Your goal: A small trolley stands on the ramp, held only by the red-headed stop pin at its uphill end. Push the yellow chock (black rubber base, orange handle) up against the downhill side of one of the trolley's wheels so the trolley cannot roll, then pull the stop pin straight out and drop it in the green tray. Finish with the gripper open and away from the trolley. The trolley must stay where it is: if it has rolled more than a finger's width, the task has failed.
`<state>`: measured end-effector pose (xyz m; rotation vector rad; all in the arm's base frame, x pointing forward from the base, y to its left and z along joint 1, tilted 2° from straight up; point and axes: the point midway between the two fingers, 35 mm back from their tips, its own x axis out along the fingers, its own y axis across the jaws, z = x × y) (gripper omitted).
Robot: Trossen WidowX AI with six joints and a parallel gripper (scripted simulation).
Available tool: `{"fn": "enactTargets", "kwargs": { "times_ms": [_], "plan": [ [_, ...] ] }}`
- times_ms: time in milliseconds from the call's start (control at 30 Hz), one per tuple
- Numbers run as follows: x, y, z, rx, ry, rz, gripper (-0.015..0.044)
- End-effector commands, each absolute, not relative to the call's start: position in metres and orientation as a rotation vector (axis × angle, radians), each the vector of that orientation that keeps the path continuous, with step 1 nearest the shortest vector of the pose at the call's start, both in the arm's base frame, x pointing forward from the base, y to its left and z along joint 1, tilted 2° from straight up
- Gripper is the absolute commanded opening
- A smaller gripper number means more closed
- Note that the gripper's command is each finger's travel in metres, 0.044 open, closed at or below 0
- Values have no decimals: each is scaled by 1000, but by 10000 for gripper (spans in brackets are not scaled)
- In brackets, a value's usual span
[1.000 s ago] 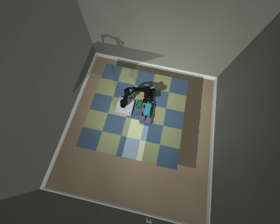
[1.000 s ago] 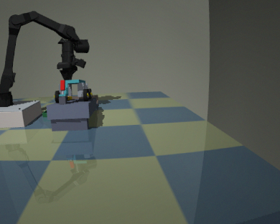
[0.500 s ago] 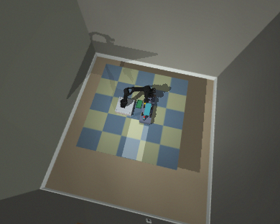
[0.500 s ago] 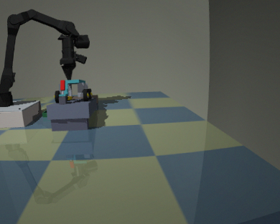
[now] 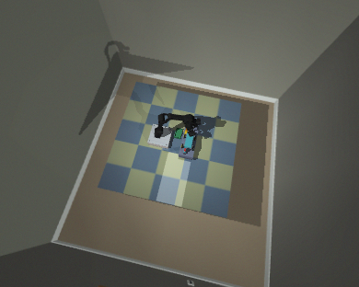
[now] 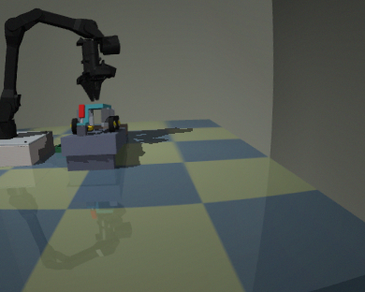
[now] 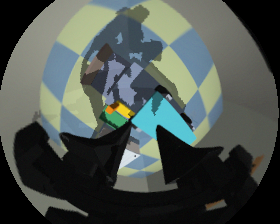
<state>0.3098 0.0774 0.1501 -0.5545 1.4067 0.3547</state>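
Arching out from its white base (image 5: 152, 141) (image 6: 16, 154), the black arm (image 5: 174, 117) (image 6: 56, 18) points its gripper (image 6: 94, 99) (image 7: 144, 125) straight down above the trolley (image 5: 189, 141) (image 6: 99, 107) (image 7: 162, 119)! The fingers stand partway apart with nothing between them, and there's the trolley on the ramp (image 5: 188, 156) (image 6: 90, 143) (image 7: 105, 82), the chock (image 5: 186, 132) (image 7: 122, 109) near it.

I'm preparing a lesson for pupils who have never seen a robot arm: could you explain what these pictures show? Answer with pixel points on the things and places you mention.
The machine is one black jointed arm ending in a pincer (image 6: 94, 100) (image 7: 144, 125). The top picture looks down from high above; the exterior one looks from the side, near floor height; the wrist one looks past the pincer's fingers from the arm itself.

On a checkered floor (image 5: 175, 163) (image 6: 140, 243) stands a grey ramp (image 5: 188, 156) (image 6: 89, 143) carrying a turquoise-topped trolley (image 5: 189, 141) (image 6: 99, 106) (image 7: 165, 120). A red-headed pin (image 6: 81, 110) is at one end. Beside the ramp is a green tray (image 5: 179, 133) (image 7: 114, 119). The pincer holds nothing; its fingers are parted.
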Motion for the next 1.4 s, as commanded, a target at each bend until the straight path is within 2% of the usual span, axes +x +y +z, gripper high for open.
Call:
{"fn": "enactTargets", "kwargs": {
  "times_ms": [0,867,1367],
  "plan": [
    [315,57,154,-659,1401,413,190],
    [314,-87,176,-1441,1368,1000,190],
    [314,-94,167,-1460,1366,1019,190]
  ]
}}
